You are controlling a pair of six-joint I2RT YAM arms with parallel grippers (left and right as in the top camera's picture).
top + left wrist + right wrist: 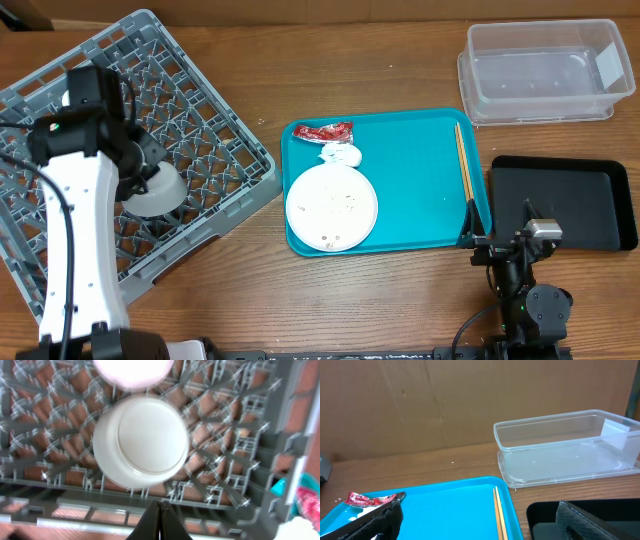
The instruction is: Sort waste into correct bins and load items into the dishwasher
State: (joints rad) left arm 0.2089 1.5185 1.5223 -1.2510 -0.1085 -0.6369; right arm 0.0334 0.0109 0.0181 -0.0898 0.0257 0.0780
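The left tool (160,521) is pinched shut, holding nothing, just over the upturned white bowl (141,442) in the grey rack (220,130). The right tool (480,522), well away from the rack, gapes open.

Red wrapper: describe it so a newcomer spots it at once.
Start at the teal tray, centre of the overhead view. Look in its far left corner, beyond the white plate. The red wrapper lies there beside a crumpled white tissue, the only shiny red thing on the tray.
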